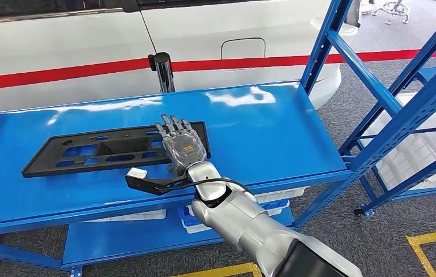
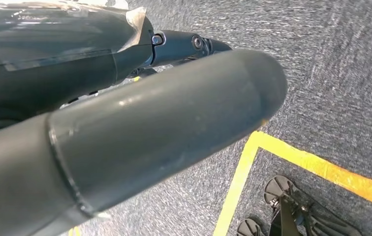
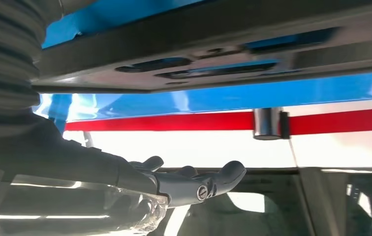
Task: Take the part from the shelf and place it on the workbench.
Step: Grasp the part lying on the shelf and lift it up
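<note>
The part [image 1: 106, 149] is a long flat black plastic panel with several cut-outs, lying on the glossy blue workbench top [image 1: 273, 133]. My right hand [image 1: 182, 144] reaches over the panel's right end, fingers stretched forward and flat. In the right wrist view the hand [image 3: 184, 184] is spread with a gap of daylight between it and the panel [image 3: 213, 54], so it holds nothing. My left hand [image 2: 125, 98] hangs over the grey carpet, its thick thumb and dark fingers extended and empty.
A white car behind a red barrier belt stands close behind the bench, and a black post [image 1: 162, 72] rises at its back edge. A blue rack [image 1: 388, 98] stands to the right. White bins [image 1: 146, 216] sit on the lower shelf. Yellow floor tape [image 1: 435, 236] marks the carpet.
</note>
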Controlling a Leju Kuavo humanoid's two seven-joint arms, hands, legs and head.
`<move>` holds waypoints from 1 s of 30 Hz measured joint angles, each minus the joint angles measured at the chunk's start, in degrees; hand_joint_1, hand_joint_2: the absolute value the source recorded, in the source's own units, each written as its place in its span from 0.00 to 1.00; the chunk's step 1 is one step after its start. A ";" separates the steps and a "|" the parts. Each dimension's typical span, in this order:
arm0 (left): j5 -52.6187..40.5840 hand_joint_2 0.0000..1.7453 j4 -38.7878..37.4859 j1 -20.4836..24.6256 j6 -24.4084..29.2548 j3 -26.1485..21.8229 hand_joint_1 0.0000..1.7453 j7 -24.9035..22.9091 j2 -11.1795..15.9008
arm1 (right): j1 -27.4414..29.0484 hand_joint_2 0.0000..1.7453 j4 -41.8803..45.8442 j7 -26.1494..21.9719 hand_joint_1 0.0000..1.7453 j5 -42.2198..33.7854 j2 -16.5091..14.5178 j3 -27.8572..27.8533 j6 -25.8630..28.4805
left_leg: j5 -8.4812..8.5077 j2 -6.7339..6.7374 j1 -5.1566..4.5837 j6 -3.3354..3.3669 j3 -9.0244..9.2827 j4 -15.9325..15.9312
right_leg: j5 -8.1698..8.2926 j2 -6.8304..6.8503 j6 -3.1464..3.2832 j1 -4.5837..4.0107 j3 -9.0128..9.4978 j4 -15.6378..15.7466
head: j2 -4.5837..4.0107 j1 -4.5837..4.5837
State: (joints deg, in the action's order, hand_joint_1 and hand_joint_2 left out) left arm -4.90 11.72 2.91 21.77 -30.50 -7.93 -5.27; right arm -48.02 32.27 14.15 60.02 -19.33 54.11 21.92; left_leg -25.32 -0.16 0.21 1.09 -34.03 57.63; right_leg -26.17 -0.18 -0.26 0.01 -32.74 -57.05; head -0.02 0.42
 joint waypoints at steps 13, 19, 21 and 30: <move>0.37 0.00 0.00 0.03 0.24 -1.40 0.00 1.09 0.00 | -1.55 1.00 -4.42 0.99 0.00 4.39 0.01 -3.65 0.73 | 0.00 0.00 0.00 0.00 0.00 0.00 | 0.00 0.00 0.00 0.00 0.00 0.00 | 0.00 -0.01; 0.39 0.00 0.00 0.03 0.24 -1.46 0.00 1.30 0.00 | -1.97 1.00 -5.26 1.49 0.00 5.38 0.01 -4.31 0.73 | 0.00 0.00 0.00 0.00 0.00 0.00 | 0.00 0.00 0.00 0.00 0.00 0.00 | 0.00 -0.01; 0.47 0.00 0.00 0.03 0.18 -1.49 0.00 1.55 0.00 | -1.97 1.00 -5.49 1.66 0.33 6.18 0.01 -4.68 0.77 | 0.00 0.00 0.00 0.00 0.00 0.00 | 0.00 0.00 0.00 0.00 0.00 0.00 | 0.00 -0.01; 0.51 0.00 0.00 0.04 -0.52 -2.53 0.00 2.37 0.01 | -1.73 1.00 -6.14 0.60 0.99 10.81 -0.01 -8.44 1.69 | 0.00 0.00 0.00 0.00 0.00 0.00 | 0.00 0.00 0.00 0.00 0.00 0.00 | 0.00 0.01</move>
State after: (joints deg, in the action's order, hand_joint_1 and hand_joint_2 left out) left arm -4.38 11.72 2.95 21.26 -33.03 -5.56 -5.26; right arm -49.75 26.12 14.75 70.82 -19.34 45.67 23.61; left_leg -25.32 -0.16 0.21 1.09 -34.03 57.63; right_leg -26.17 -0.18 -0.26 0.01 -32.73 -57.05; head -0.02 0.43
